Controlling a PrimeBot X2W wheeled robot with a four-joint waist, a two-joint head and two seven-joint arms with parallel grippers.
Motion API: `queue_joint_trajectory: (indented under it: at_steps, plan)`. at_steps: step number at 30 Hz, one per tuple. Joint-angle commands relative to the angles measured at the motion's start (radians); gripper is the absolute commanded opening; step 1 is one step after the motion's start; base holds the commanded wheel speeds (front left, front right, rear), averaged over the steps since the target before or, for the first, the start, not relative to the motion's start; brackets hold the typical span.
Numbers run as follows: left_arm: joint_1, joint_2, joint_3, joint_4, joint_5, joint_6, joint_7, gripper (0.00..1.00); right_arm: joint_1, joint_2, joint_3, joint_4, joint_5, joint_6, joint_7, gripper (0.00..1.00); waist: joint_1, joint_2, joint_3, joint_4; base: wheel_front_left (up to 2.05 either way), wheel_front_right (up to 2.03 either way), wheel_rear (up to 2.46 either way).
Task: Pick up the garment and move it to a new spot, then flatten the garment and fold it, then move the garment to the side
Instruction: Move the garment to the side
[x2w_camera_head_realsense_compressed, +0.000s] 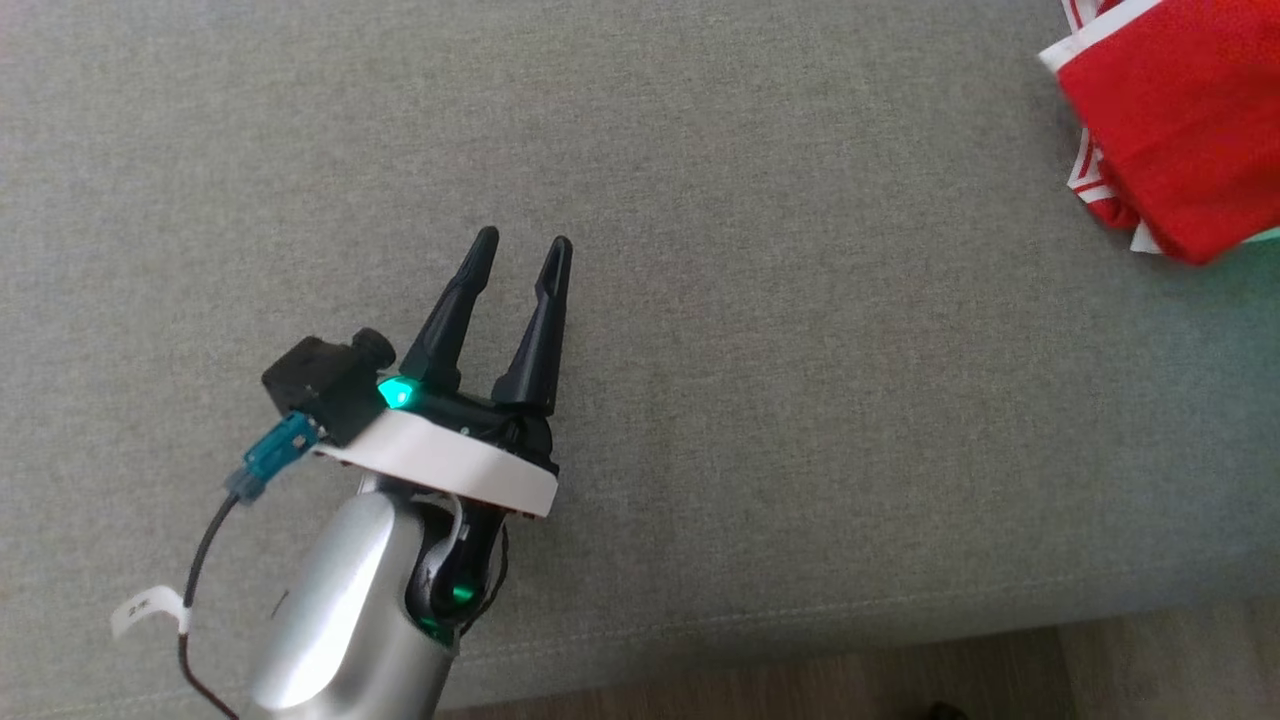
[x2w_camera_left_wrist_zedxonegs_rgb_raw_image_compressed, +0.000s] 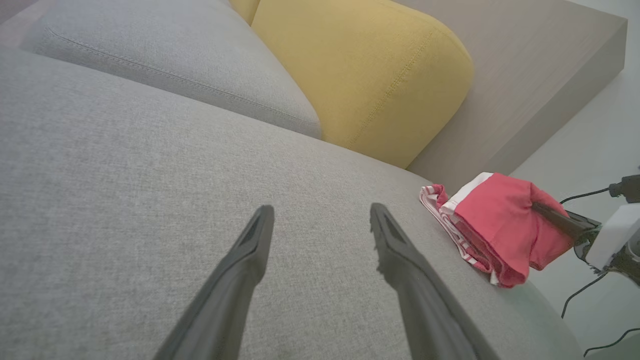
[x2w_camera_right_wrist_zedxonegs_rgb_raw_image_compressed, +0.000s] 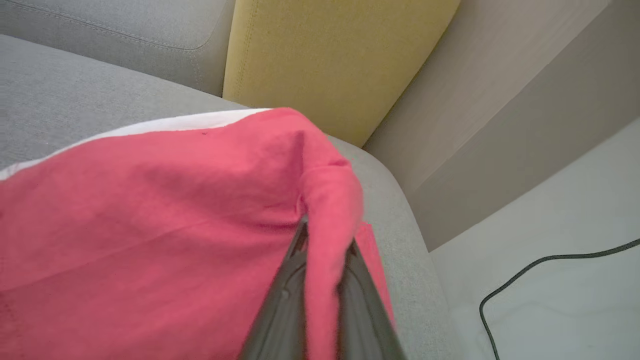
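At the near left of the head view, the left gripper (x2w_camera_head_realsense_compressed: 525, 240) hovers over the grey sofa seat (x2w_camera_head_realsense_compressed: 760, 420). Its two dark fingers are spread wide and there is nothing between them. They point toward the far side, a little to the right. In its own wrist view the fingers frame only bare grey fabric, with a grey back cushion (x2w_camera_left_wrist_zedxonegs_rgb_raw_image_compressed: 175, 65) and a yellow cushion (x2w_camera_left_wrist_zedxonegs_rgb_raw_image_compressed: 360, 75) behind.

The middle of the seat is open cloth (no crease and no object that I can see).

At the far right lies the garment (x2w_camera_head_realsense_compressed: 1170, 130), red with a white band and red-white stripes at its edge. It is a compact bundle at the right end of the seat, near the rounded corner, and one part seems to hang past the edge. The head view cuts it off, so I cannot tell its long axis for sure.

The right gripper (x2w_camera_right_wrist_zedxonegs_rgb_raw_image_compressed: 325, 250) is closed almost fully on a raised fold of this red cloth. The fabric passes between the two fingers and drapes over them. To the right of it is a pale floor with a black cable (x2w_camera_right_wrist_zedxonegs_rgb_raw_image_compressed: 550, 260).

So the garment lies well apart from the left gripper, to its right and farther away. The right arm is clearly the nearer one and already has the hold. I judge that the coming move belongs to the right arm alone, either to carry or to place the bundle at this side. The left one would need a long reach across the seat to help.
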Motion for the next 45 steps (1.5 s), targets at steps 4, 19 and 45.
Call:
queue_joint_trajectory:
  at_steps: [4, 19, 45]
  plan:
    - [-0.041, 0.008, 0.037, -0.027, 0.011, -0.006, -0.005, 1.00, 0.023, 0.009, -0.013, -0.047, -0.030, -0.001, 0.019, 0.00, 0.0000, 0.0000, 0.015, -0.005, 0.00, 0.00, 0.00]
    - [-0.028, 0.008, 0.046, -0.012, -0.015, -0.004, -0.005, 1.00, 0.032, 0.072, -0.114, -0.154, -0.115, -0.001, 0.058, 1.00, 0.0000, 0.0000, -0.046, 0.014, 0.00, 0.00, 0.00]
    - [0.120, 0.008, 0.087, -0.022, -0.065, 0.041, -0.005, 1.00, 0.404, 0.377, -0.009, -0.462, 0.060, -0.001, -0.181, 1.00, 0.0000, 0.0000, -0.333, 0.157, 0.00, 0.00, 0.00]
